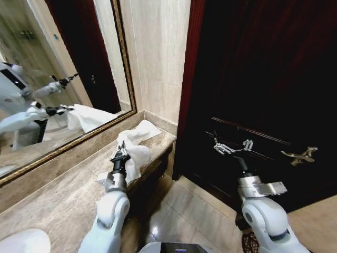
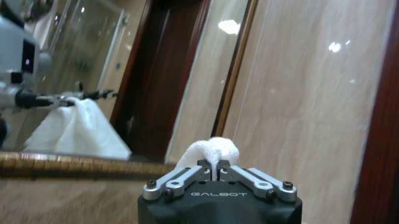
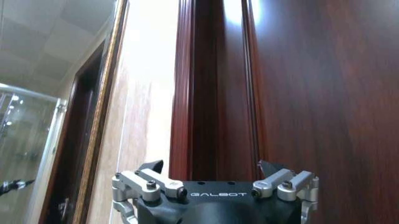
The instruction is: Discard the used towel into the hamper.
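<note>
The towel [image 1: 138, 145], soft, light and limp, lies bunched at the bench's [image 1: 58, 200] far end by the front edge, the left gripper [image 1: 120, 153] fingers pinching a raised fold, a sound hold, while the right gripper [image 1: 232, 148] fingers hang spread before the dark door [image 1: 263, 79].

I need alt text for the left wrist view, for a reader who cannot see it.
The left gripper, jaws shut on a bunched fold of white towel, is seen before a beige marble wall. Beside it, a gold-framed mirror reflects the same arm and the draped towel.
</note>
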{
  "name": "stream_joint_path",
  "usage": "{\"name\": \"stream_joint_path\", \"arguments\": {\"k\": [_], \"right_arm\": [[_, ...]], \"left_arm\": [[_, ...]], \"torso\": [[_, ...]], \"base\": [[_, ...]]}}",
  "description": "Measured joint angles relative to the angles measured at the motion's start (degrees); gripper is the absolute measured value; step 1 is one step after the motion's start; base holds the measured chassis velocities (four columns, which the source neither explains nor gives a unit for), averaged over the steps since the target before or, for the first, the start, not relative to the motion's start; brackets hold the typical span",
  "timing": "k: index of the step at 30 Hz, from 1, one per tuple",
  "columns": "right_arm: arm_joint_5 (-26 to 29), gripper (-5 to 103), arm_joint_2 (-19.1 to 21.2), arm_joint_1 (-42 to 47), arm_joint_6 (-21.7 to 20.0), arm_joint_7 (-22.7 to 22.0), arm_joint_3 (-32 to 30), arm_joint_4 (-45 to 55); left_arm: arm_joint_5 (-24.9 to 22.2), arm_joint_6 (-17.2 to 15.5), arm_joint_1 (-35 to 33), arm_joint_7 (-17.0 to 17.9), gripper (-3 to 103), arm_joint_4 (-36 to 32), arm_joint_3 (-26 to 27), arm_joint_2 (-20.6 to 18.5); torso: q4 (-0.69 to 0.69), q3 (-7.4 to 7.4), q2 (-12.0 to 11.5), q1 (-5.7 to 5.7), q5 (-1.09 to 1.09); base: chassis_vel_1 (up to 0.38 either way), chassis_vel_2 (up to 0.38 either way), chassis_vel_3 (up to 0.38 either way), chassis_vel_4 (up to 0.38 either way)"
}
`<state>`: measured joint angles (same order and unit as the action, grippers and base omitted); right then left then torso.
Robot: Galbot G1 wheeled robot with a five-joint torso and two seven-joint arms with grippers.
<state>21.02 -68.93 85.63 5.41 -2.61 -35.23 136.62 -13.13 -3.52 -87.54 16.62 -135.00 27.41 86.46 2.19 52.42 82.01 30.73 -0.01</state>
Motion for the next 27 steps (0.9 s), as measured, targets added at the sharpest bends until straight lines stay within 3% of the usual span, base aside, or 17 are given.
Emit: {"name": "stream_joint_path", "arguments": {"k": [4, 9, 25, 27], "right_arm": [[-0.2, 100, -1.4, 2.1, 0.6, 0.0, -0.5, 2.5], [-1.0, 100, -3.3, 2.4, 1.1, 0.1, -0.5, 2.9], [-4.2, 100, -7.9, 2.5, 2.3, 1.3, 1.0, 2.5], [-6.4, 100, -7.7, 2.4, 3.9, 1.2, 0.5, 1.4]], "left_arm": [[2.8, 1.3, -5.3, -4.0, 2, -5.8, 1.0, 0.0], [5.2, 2.3, -8.8, -6.2, 2, -8.7, 1.7, -0.4], [5.8, 4.0, -14.0, -10.9, 2, -8.6, 6.2, -3.7], [6.0, 4.4, -14.2, -11.2, 2, -8.5, 5.9, -4.2]], "torso": [[0.0, 0.0, 0.0, -0.01, 0.01], [0.0, 0.0, 0.0, -0.01, 0.0], [0.0, 0.01, 0.0, 0.0, 0.01], [0.0, 0.01, 0.0, 0.0, -0.01]], "base": [[0.0, 0.0, 0.0, 0.0], [0.0, 0.0, 0.0, 0.0], [-0.057, -0.061, -0.061, -0.062], [-0.095, -0.098, -0.115, -0.113]]}}
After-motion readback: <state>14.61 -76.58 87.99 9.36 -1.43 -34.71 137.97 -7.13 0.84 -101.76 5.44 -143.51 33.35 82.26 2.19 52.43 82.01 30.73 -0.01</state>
